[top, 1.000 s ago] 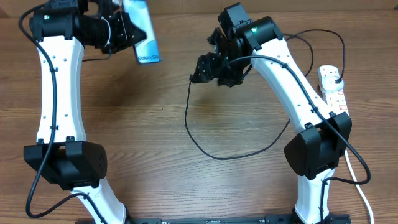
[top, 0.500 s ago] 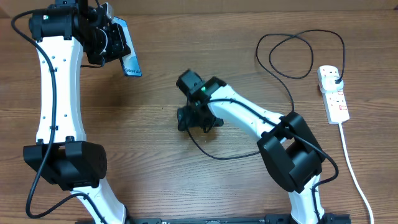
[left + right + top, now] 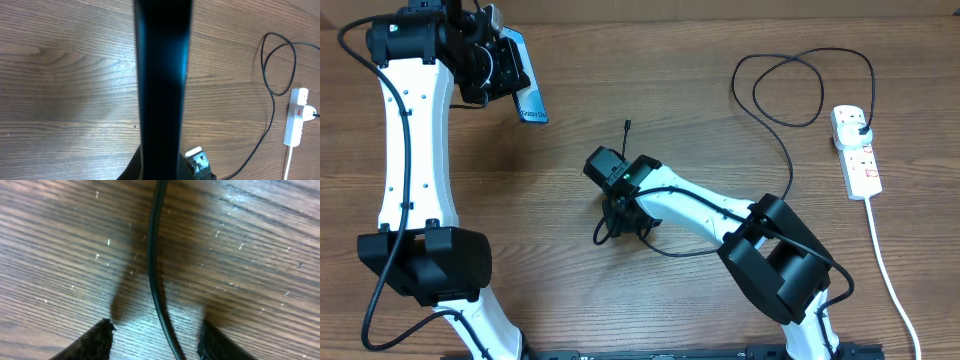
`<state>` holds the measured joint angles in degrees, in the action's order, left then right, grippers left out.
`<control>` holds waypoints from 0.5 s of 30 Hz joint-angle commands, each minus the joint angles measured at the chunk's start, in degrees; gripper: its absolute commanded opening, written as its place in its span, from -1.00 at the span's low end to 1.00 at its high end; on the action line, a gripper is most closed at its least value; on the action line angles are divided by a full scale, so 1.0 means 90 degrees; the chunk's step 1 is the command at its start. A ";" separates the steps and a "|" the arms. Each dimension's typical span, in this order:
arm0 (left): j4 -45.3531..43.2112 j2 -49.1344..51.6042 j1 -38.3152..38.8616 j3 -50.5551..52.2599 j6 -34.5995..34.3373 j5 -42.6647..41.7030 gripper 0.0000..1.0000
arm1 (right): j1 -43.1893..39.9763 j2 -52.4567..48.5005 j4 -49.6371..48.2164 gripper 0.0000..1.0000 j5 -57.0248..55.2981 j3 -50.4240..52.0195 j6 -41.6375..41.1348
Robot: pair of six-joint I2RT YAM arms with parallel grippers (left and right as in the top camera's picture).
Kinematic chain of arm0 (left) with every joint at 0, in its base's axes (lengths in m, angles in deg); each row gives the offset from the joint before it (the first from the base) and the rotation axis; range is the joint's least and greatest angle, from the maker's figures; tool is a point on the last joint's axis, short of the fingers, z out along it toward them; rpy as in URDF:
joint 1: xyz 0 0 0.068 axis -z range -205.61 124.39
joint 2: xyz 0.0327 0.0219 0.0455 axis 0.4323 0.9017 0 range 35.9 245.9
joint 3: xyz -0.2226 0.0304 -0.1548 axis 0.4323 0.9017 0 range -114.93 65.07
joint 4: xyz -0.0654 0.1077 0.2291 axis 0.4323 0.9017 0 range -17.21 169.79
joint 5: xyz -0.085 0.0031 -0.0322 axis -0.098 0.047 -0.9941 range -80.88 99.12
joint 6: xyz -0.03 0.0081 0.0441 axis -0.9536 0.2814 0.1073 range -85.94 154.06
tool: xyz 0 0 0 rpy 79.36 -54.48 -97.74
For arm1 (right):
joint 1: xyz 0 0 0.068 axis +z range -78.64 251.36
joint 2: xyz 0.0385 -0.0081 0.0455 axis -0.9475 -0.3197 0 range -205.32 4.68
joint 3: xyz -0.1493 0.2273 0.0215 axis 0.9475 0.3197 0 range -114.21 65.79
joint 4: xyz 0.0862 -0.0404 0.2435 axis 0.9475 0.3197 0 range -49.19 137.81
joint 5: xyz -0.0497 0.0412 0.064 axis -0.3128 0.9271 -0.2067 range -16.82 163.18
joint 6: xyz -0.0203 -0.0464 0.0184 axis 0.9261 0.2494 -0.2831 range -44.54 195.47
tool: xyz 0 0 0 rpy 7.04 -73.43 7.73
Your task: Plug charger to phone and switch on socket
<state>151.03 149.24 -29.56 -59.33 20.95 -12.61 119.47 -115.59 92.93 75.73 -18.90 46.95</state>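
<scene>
- Left gripper [image 3: 492, 62] is clamped on the phone [image 3: 523, 85] and holds it above the table's far-left part.
- In the overhead view the phone's long axis runs steeply from upper left to lower right. The free end, with dark lettering, points down-right towards the table's middle.
- The phone is a flat, thin rectangle with a glossy light-blue face and a black rim. The left wrist view shows it only as a dark, shiny vertical bar.
- Right gripper [image 3: 620, 212] is low over the wooden table [image 3: 570, 300], near centre. Its jaws are parted moderately and straddle the charger [image 3: 154, 265], with a gap on each side. The black fingertips [image 3: 92, 342] look rough-edged.
- The charger is a thin, round, smooth black cable. Its connector tip [image 3: 627, 125] lies on the wood just beyond the right gripper and points away from the robot.
- The cable curves towards the robot, rises rightwards, loops, and ends in a white plug [image 3: 861, 124].
- The socket [image 3: 857, 155] is a white plastic oblong with red switches, at the far right. Its long axis runs near-to-far. The plug sits at its far end, and a thick white cord [image 3: 890, 280] leaves the near end.
- The table has brown wood grain, matte.
</scene>
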 commanded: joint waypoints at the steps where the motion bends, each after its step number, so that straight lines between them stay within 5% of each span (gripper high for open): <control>1: -0.0015 -0.0260 0.0012 -0.0148 0.0121 -0.0015 -0.92 | 0.0010 0.0070 0.0158 -0.49 -0.0444 0.0138 -0.0172; 3: -0.0017 -0.0260 0.0012 -0.0148 0.0121 -0.0015 -0.92 | 0.0010 0.0070 0.0202 -0.92 -0.0423 0.0221 -0.0170; 15: -0.0044 -0.0260 0.0012 -0.0148 0.0121 -0.0015 -0.92 | 0.0063 0.0452 0.2827 -0.93 -0.0170 0.0262 -0.1127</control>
<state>151.03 149.24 -29.58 -59.33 20.95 -12.46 119.56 -115.31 115.25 73.78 -16.88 39.91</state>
